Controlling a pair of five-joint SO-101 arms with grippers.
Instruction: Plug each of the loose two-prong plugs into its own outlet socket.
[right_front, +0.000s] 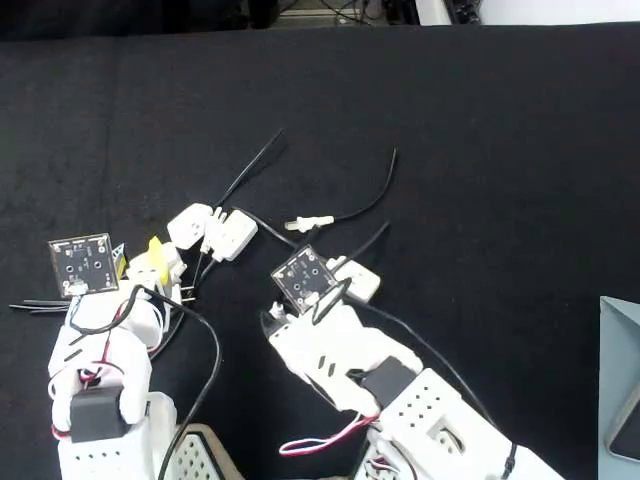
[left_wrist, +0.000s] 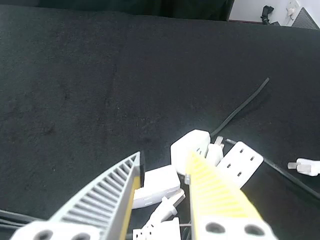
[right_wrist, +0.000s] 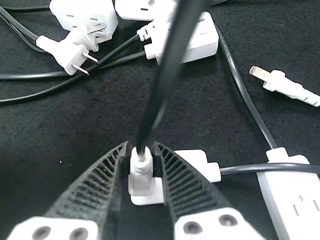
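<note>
1. My right claw (right_wrist: 141, 150) is clamped on a white plug (right_wrist: 141, 175), whose black cord (right_wrist: 165, 75) rises straight across my wrist camera. That stiff cord may lever the plug askew, so the prongs could jam instead of seating. I cannot tell whether they are in a slot yet.
2. My left claw (left_wrist: 164, 157) stands open over a small outlet block (left_wrist: 156, 184), with a stray plug (left_wrist: 167, 204) touching the block. If I close here, I may pinch both together.
3. Cords (right_front: 250, 168) trail from that cluster. A tug on one could drag the sockets out of line.
4. The slim plug (right_wrist: 285, 86) lies flat on the worktop (right_wrist: 50, 140), apart from every socket. Grabbed off-centre, it could swivel in my grip.
</note>
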